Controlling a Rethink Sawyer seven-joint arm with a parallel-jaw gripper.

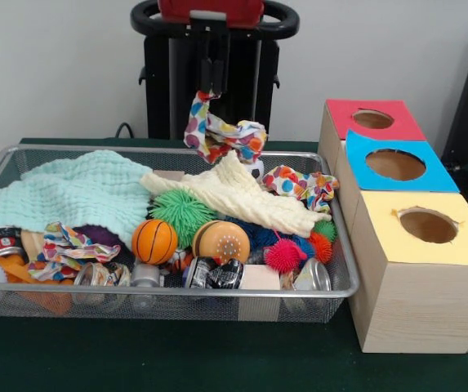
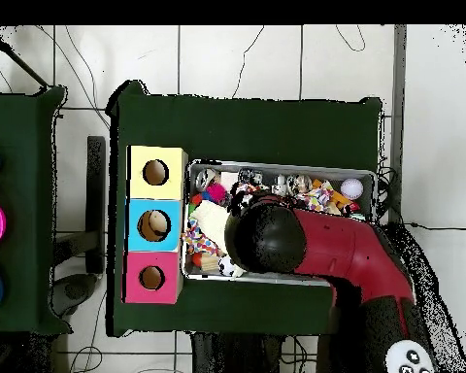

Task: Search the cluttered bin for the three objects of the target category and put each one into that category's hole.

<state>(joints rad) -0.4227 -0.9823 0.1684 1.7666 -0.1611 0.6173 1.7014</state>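
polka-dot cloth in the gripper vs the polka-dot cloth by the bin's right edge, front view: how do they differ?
The multicoloured polka-dot cloth hanging from the gripper dangles above the wire mesh bin, lifted clear of the clutter; the second polka-dot cloth lies crumpled inside the bin at its right end, beside the cream knitted cloth. The hanging one is stretched downward, the resting one bunched. Both share the same white fabric with coloured dots.

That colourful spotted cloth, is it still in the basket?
Out: the spotted cloth hangs from the end effector, lifted above the wire basket.
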